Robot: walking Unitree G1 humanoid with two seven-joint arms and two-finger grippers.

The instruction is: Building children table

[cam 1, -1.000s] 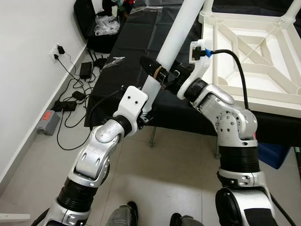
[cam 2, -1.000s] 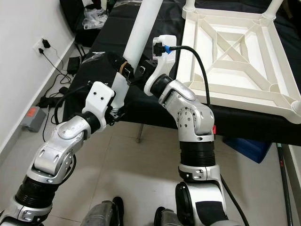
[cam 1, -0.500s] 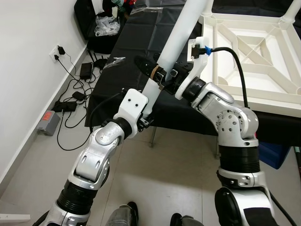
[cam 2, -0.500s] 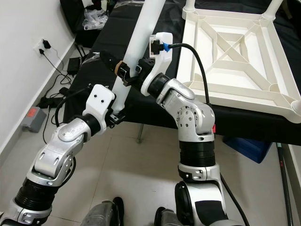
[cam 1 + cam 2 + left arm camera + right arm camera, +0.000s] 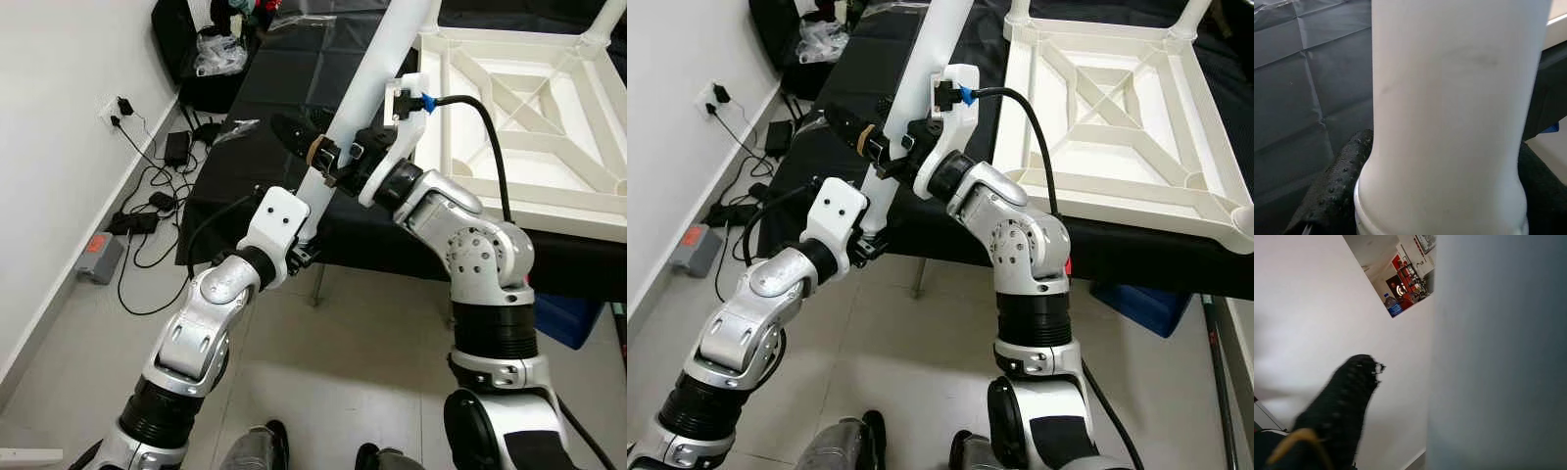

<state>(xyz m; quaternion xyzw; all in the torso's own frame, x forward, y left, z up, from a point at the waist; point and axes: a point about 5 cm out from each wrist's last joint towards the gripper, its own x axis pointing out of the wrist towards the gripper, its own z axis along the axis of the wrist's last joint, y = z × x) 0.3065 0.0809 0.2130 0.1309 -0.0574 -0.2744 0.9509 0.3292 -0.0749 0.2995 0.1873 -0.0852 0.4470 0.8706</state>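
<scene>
Both raised arms are at the slanting white table leg point(image 5: 367, 78), left gripper point(image 5: 306, 233) clamping it and right gripper point(image 5: 328, 157) open around it.

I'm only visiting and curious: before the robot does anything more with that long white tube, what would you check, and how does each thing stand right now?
1. Left gripper clamped on the lower end of the white table leg: ok; fingers flank it.
2. Right gripper holding the leg higher up: not ok; it is open around it.
3. Leg free of the black-covered table: ok, it is raised and tilted.
4. Upside-down white tabletop lying flat on that table: ok.
5. Leg's top end lined up with a corner socket: cannot tell.
6. Person's shoes near the robot's base: not ok.
</scene>
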